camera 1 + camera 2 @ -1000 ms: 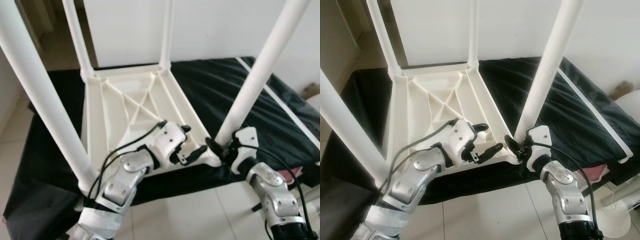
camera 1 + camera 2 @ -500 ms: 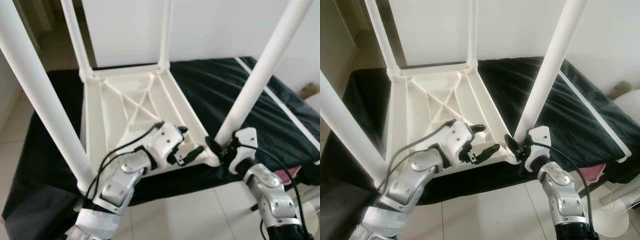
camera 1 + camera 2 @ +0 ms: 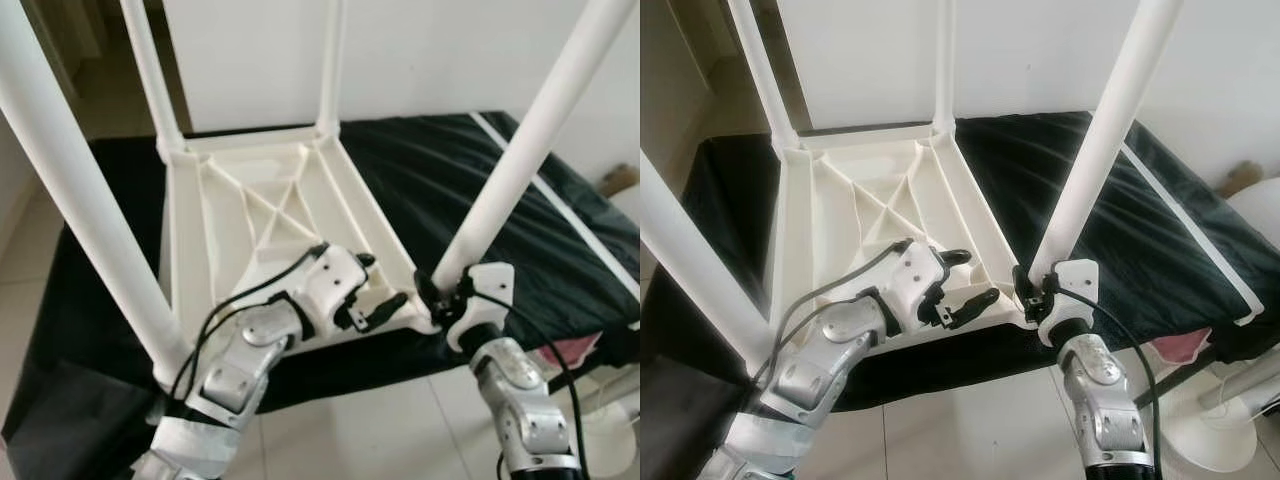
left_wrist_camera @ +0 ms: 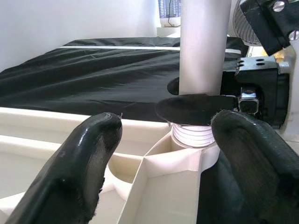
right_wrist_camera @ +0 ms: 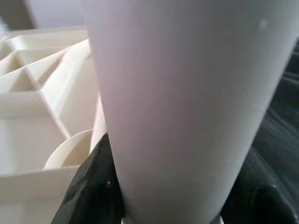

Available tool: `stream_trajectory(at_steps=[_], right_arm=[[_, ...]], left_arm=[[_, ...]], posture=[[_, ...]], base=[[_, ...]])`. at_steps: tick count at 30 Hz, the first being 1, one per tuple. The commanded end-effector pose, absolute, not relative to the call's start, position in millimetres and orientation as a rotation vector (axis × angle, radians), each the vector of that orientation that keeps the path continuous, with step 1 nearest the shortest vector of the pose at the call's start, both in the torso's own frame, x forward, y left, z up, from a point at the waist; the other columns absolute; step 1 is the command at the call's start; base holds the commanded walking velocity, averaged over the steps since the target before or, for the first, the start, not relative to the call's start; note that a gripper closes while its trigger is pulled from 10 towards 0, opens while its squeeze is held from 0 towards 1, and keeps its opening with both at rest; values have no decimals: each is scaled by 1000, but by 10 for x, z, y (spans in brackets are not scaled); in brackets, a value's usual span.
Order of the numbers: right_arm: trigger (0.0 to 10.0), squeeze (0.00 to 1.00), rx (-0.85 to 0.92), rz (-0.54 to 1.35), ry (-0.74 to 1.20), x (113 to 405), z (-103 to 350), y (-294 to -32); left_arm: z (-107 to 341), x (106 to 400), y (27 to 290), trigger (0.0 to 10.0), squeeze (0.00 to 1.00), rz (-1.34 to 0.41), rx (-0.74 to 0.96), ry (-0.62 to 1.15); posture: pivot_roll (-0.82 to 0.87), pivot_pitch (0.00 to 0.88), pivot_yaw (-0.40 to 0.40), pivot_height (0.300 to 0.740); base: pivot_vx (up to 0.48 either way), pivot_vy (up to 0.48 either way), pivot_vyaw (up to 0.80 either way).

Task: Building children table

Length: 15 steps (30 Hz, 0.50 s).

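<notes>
Seating the near-right leg into the upturned table's corner socket.

Right gripper (image 3: 438, 297), fingers closed round the base of the leg (image 3: 525, 155) at lower right, should turn it squarely on its threads while the left gripper (image 3: 378, 300), fingers spread and holding nothing, hovers over the table top. The white ribbed table top (image 3: 262, 215) lies mid-frame, underside up, on a black-draped surface (image 3: 440, 170).

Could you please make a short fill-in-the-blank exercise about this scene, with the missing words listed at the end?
1. The white table top lies upside down on a ____ cloth.
2. The right gripper is shut on the base of the near right ____.
3. The left gripper hovers above the table top with its fingers ____.
4. The number of legs standing up from the table top is ____.

Missing words: black; leg; open; four
</notes>
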State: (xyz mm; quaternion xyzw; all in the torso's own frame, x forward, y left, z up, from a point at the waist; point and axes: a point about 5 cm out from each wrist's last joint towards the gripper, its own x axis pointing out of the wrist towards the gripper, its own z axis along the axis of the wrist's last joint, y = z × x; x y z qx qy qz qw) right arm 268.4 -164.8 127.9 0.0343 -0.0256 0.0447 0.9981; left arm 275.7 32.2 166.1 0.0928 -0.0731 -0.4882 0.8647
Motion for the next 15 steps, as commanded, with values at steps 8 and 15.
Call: stream_trajectory(at_steps=[8,15], right_arm=[[10000,0,181,-117,20,2592,1125,-1550],[10000,0,180,-128,23,2586,1129,-1539]], left_arm=[[1676,2730,325,10000,0,-1038,194,-153],[1677,2725,341,10000,0,-1040,199,-150]], posture=[[-46,59,-39,740],[-44,59,-36,740]], base=[[0,0,0],[0,0,0]])
